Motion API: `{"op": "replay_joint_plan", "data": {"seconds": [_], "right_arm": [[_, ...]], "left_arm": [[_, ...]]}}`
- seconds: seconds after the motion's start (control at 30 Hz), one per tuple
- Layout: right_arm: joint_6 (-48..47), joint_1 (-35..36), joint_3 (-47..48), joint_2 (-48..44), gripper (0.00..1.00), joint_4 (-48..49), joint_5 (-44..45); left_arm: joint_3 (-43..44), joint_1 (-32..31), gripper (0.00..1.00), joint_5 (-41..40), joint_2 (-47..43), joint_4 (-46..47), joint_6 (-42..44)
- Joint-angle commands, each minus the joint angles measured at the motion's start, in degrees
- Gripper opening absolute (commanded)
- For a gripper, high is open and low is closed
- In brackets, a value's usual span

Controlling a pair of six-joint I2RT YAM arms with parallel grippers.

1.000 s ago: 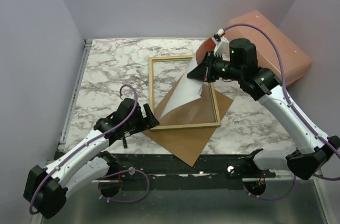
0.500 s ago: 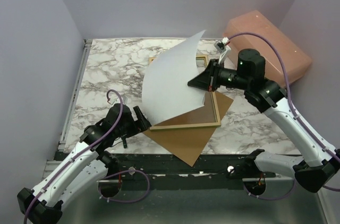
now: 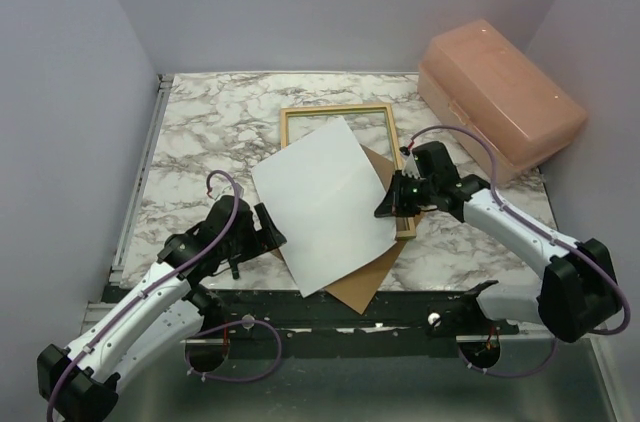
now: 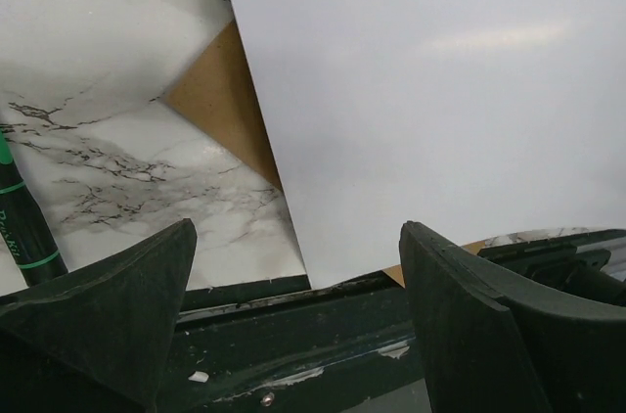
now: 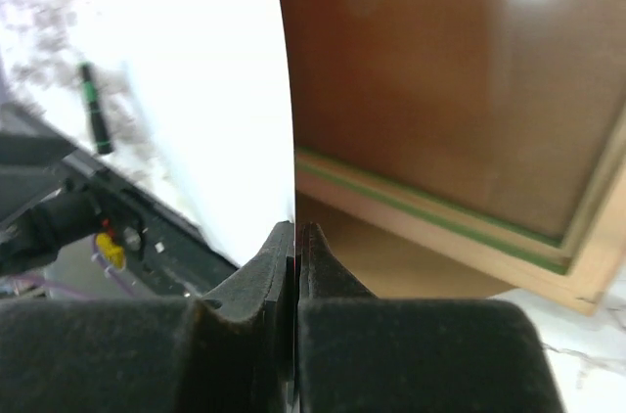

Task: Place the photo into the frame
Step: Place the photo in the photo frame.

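The photo lies white side up, thrown askew across the frame and the brown backing board beneath it. Its edges run at a slant to the frame's rails. Only the far rail and stretches of the left and right rails show, and the photo's near corner pokes out past the frame towards the near edge of the table.

The right gripper is on the photo's right edge, fingers pressed together in a thin pinch on the sheet. The left gripper sits just beside the near-left edge, jaws spread wide, holding nothing. So the sheet lies between the two arms, and only the right one has it. By my read, the photo needs turning until its edges line up with the rails.
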Motion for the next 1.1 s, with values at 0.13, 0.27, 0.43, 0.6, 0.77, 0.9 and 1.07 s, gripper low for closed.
{"op": "replay_joint_plan", "data": {"seconds": [0.13, 0.27, 0.43, 0.6, 0.77, 0.9, 1.07], "right_arm": [[-1.05, -6.33, -0.39, 8.84, 0.01, 0.02, 6.24], [-1.65, -8.93, 2.34, 14.01, 0.01, -0.81, 5.37], [-1.41, -10.91, 3.76, 17.53, 0.01, 0.68, 2.99], [-1.23, -12.55, 5.94, 19.59, 0.01, 0.81, 3.40], [-1.09, -13.44, 8.66, 22.11, 0.01, 0.71, 3.24], [-0.20, -13.57, 9.61, 23.17, 0.01, 1.54, 3.10], [1.10, -13.67, 10.66, 24.91, 0.01, 2.45, 2.72]], "left_arm": [[-0.99, -0.06, 0.87, 0.98, -0.29, 0.18, 0.57], [-0.91, -0.06, 0.88, 0.72, 0.59, 0.48, 0.11], [-1.28, -0.14, 0.90, 0.83, 2.07, 0.53, -0.48], [-2.05, -0.15, 0.91, 0.99, 1.99, 0.54, -0.55], [-2.00, -0.16, 0.94, 0.20, 0.97, 0.95, -0.62], [-1.67, -0.15, 0.95, 0.35, 1.77, 1.37, 0.02], [-2.37, -0.16, 0.96, 0.92, 3.02, 1.24, 0.22]]}}
